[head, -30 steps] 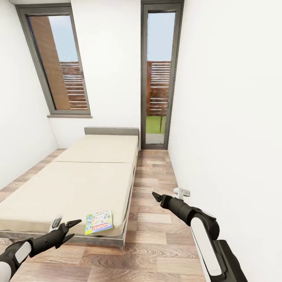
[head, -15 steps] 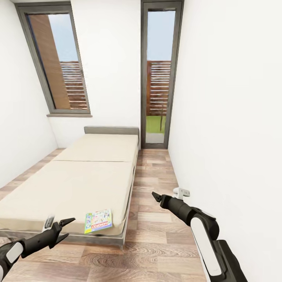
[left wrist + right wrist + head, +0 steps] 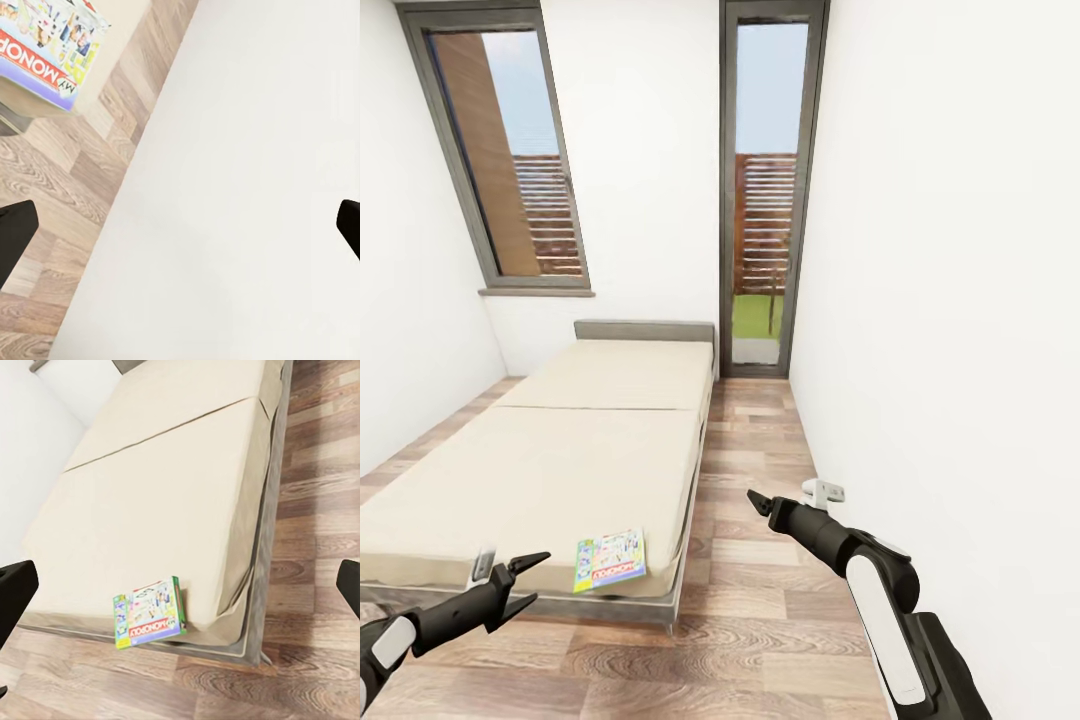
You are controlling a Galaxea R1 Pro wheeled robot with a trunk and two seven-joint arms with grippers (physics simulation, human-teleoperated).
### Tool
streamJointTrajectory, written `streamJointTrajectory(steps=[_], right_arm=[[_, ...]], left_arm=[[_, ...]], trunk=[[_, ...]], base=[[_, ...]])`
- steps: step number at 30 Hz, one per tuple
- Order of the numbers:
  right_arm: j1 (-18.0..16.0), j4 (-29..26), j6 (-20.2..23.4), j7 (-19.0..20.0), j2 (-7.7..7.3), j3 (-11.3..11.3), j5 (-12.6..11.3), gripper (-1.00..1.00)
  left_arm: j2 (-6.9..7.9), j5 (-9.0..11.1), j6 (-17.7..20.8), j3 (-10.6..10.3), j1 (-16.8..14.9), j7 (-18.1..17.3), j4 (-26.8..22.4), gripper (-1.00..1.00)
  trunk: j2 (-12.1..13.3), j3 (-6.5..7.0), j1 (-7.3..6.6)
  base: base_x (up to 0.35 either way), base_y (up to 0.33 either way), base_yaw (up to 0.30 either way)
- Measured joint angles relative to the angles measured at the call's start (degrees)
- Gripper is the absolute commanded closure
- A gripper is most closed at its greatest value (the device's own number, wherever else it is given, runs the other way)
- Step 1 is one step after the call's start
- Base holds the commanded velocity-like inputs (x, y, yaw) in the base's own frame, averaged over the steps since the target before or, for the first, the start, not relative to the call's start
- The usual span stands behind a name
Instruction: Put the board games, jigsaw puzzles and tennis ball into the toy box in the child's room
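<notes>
Already beside the bed (image 3: 560, 470), but nothing is picked up.
One board game (image 3: 610, 561) lies at the foot corner of the mattress, near the floor-side edge; left gripper (image 3: 525, 578) and right gripper (image 3: 758, 503) are both open and empty, so collecting seems hardly begun.

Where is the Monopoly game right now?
The Monopoly game lies flat on the bed's near corner, by the mattress edge, just ahead of the left tool.
</notes>
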Motion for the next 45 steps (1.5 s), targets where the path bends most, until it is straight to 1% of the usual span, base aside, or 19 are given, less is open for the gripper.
streamJointTrajectory(steps=[4,7,14,18,24,27,30,38,45], right_arm=[[0.00,0.00,-0.01,0.00,0.01,0.03,0.00,-1.00],[0.00,0.00,-0.01,0.00,-0.01,0.04,-0.01,-1.00],[0.00,-0.08,-0.01,0.00,-0.01,0.07,-0.01,-1.00],[0.00,-0.08,-0.01,0.00,-0.01,0.07,-0.01,-1.00],[0.00,-0.09,-0.01,0.00,-0.01,0.07,-0.01,-1.00],[0.01,-0.09,-0.01,0.00,0.03,0.07,-0.01,-1.00],[0.03,-0.09,-0.01,0.00,0.05,0.07,-0.01,-1.00],[0.01,-0.09,-0.08,0.00,0.07,0.10,-0.01,-1.00],[0.01,-0.09,-0.09,0.00,0.07,0.16,0.00,-1.00]], left_arm=[[0.17,-0.06,-1.08,0.03,0.01,-0.08,0.00,-1.00],[0.92,-0.12,-2.21,0.00,0.01,-0.08,-0.01,-1.00],[1.73,-0.17,-3.78,-0.07,0.03,-0.08,0.08,-1.00],[1.91,-0.18,-4.13,-0.04,0.08,-0.11,0.11,-1.00],[2.62,-0.18,-4.26,0.14,0.10,-0.11,0.09,-1.00],[3.65,-0.17,-4.24,0.34,0.10,-0.12,0.09,-1.00],[4.24,-0.18,-4.22,0.38,0.10,-0.12,0.12,-1.00],[4.61,-0.11,-4.28,0.69,0.11,-0.04,0.09,-1.00],[4.59,-0.10,-4.29,0.75,0.11,-0.03,0.08,-1.00]], trunk=[[-1.61,-0.72,0.88],[-2.81,-1.26,1.54],[-5.62,-2.52,3.08],[-7.22,-3.23,3.96],[-9.63,-4.31,5.27],[-10.84,-4.85,5.93],[-12.04,-5.39,6.59],[-15.25,-6.83,8.35],[-18.06,-8.08,9.89]], base=[[0.000,0.000,0.000],[0.000,0.000,0.000],[0.000,0.000,0.000],[0.000,0.000,0.000],[0.000,0.000,0.000],[0.000,0.000,0.000],[0.000,0.000,0.000],[0.000,0.000,0.000],[0.000,0.000,0.000]])
